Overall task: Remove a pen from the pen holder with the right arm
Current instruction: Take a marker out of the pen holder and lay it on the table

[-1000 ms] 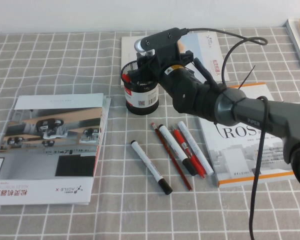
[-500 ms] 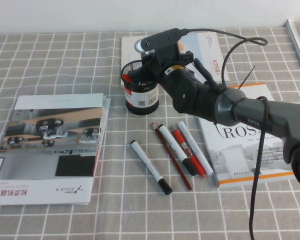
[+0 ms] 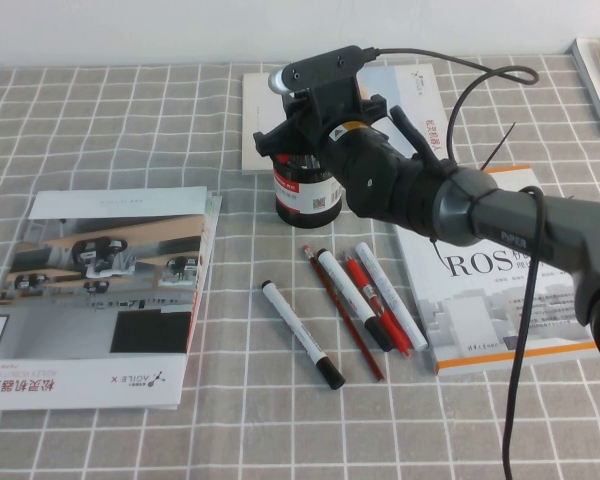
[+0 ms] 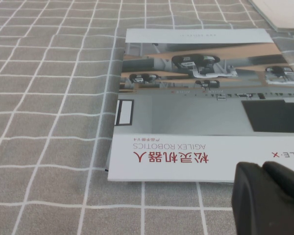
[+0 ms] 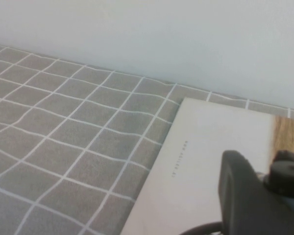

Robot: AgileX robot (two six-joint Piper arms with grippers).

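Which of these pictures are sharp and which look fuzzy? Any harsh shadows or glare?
High view: sharp, evenly lit, only faint shadows under the loose pens and the pen holder, with the right gripper at its top. Left wrist view: booklet crisp; the left gripper beside it looks softer. Right wrist view: blurry throughout, no glare.

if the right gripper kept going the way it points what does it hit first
Most likely the black pen holder with red label, just ahead of the right gripper; depth is unclear. The left gripper sits near the white brochure.
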